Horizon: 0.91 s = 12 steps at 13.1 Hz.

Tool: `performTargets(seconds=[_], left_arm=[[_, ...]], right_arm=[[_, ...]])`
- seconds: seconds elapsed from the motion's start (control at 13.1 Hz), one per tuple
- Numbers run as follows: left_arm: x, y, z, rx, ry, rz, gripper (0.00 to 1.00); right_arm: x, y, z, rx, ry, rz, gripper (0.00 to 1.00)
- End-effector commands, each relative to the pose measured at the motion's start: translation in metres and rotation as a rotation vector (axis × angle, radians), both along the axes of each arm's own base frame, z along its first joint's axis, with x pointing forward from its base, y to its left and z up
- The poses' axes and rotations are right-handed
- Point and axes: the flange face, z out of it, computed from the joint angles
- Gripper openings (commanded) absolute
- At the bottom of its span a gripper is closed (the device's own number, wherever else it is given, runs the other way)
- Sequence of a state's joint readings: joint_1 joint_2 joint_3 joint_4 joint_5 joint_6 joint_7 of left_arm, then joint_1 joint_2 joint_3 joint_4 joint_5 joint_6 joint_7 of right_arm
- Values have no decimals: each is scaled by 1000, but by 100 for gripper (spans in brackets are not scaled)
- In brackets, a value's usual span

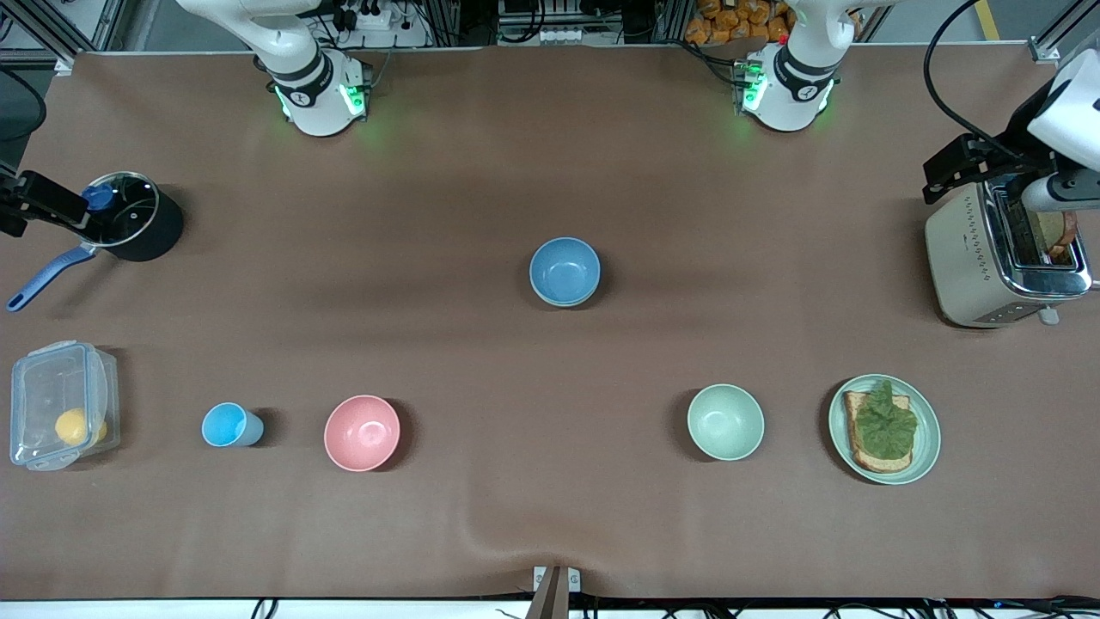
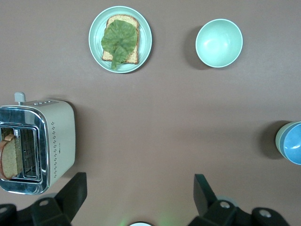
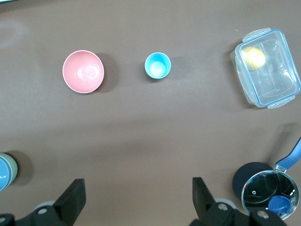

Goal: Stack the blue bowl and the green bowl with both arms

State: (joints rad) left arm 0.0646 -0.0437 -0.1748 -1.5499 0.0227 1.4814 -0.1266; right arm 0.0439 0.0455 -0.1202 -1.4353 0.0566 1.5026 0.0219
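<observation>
The blue bowl (image 1: 565,270) stands mid-table, nested in the sage-green bowl, of which only the outer wall shows in the left wrist view (image 2: 280,140) and the right wrist view (image 3: 14,168). The blue bowl also shows at the edge of those views (image 2: 294,142) (image 3: 3,173). My left gripper (image 1: 950,172) (image 2: 140,182) is open and empty, high over the toaster's end of the table. My right gripper (image 1: 26,205) (image 3: 138,186) is open and empty, high beside the pot.
A paler mint-green bowl (image 1: 725,421) and a green plate with toast and lettuce (image 1: 926,447) lie nearer the front camera. A pink bowl (image 1: 362,432), a light-blue cup (image 1: 225,425), a clear box (image 1: 60,414), a lidded pot (image 1: 131,217) and a toaster (image 1: 997,254) also stand here.
</observation>
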Motion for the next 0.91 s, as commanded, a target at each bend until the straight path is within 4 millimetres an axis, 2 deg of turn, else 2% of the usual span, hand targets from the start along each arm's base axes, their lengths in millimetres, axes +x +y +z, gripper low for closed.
performTargets(seconds=[0.0, 0.46, 0.61, 0.84], left_arm=[[-2, 1, -5, 17, 18, 8, 100], [1, 3, -6, -25, 21, 1, 100], [2, 3, -9, -25, 25, 2, 100], [2, 3, -8, -25, 24, 1, 100]], right_arm=[[-3, 1, 1, -18, -5, 13, 100], [-2, 4, 0, -27, -4, 25, 100], [-2, 8, 0, -98, 2, 35, 100], [-1, 8, 0, -99, -3, 35, 100]])
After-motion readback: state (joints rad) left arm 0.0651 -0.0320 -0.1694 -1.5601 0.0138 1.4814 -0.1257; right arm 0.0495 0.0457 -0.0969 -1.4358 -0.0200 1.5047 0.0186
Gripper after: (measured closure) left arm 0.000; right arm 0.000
